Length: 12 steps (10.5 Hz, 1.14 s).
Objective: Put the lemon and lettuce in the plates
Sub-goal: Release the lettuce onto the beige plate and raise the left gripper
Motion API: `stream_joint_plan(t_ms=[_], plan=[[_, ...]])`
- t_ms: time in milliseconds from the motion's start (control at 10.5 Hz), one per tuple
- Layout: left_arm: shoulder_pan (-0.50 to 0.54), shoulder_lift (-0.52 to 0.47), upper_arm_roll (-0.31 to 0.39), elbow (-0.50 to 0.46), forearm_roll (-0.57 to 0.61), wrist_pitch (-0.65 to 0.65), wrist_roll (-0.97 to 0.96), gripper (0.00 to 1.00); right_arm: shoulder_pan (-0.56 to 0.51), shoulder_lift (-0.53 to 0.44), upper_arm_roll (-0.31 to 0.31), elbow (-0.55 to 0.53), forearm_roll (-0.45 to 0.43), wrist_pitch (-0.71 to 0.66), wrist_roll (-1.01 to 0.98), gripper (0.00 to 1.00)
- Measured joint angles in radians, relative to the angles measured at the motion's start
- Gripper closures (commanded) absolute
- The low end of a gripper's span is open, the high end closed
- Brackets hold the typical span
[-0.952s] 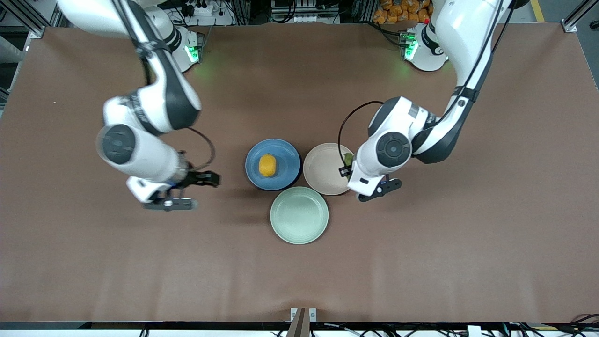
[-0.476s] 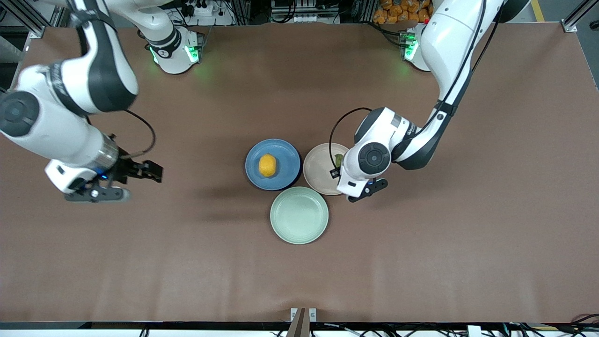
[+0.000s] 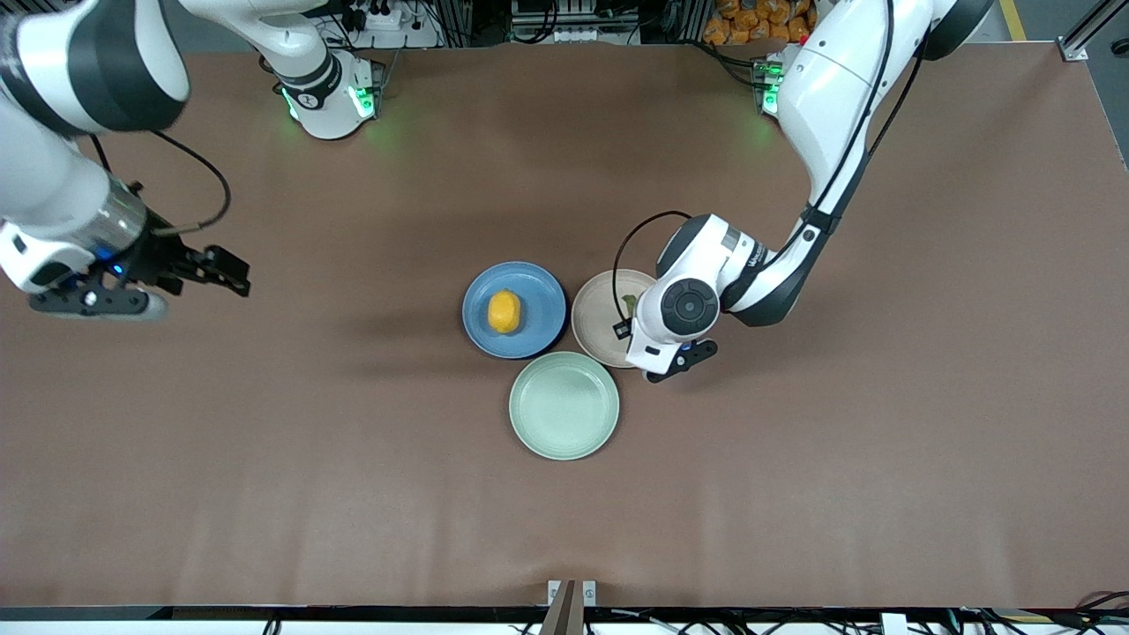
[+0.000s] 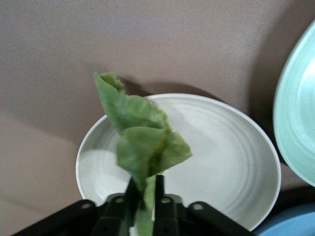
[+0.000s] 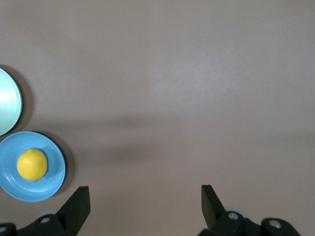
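Observation:
The lemon [image 3: 504, 311] lies in the blue plate [image 3: 538, 295], and it also shows in the right wrist view [image 5: 32, 164]. My left gripper [image 4: 145, 194] is shut on the tail of the lettuce [image 4: 142, 132] and holds the leaf up over the beige-pink plate [image 4: 221, 157]. In the front view the left wrist covers one side of that plate [image 3: 595, 317], and only a bit of the lettuce [image 3: 629, 302] shows. My right gripper [image 3: 225, 272] is open and empty, up over bare table toward the right arm's end, well away from the plates.
A pale mint-green plate [image 3: 564, 406] sits nearer the front camera, touching both other plates. It shows at the edge of the left wrist view [image 4: 300, 113] and the right wrist view [image 5: 7, 101]. Brown table surrounds the plates.
My right arm has swung away from the blue plate toward its own end of the table. My left gripper has moved farther over the beige-pink plate with the lettuce.

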<state>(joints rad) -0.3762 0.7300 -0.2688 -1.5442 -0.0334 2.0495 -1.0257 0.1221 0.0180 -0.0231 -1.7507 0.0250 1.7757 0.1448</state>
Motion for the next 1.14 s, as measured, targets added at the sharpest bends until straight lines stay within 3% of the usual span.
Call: stream_joint_plan(t_ms=[381, 762, 1143], plan=[[0.007, -0.019, 0.026, 0.037, 0.036, 0.004, 0.000, 0.00, -0.009, -0.063, -0.007, 0.000, -0.004, -0.097, -0.085, 0.00], [0.032, -0.185, 0.034, 0.053, 0.126, -0.072, 0.047, 0.00, -0.011, -0.103, -0.047, 0.040, -0.005, -0.174, -0.102, 0.00], [0.150, -0.336, 0.045, 0.053, 0.169, -0.156, 0.307, 0.00, -0.011, -0.102, -0.083, 0.107, -0.006, -0.239, -0.108, 0.00]])
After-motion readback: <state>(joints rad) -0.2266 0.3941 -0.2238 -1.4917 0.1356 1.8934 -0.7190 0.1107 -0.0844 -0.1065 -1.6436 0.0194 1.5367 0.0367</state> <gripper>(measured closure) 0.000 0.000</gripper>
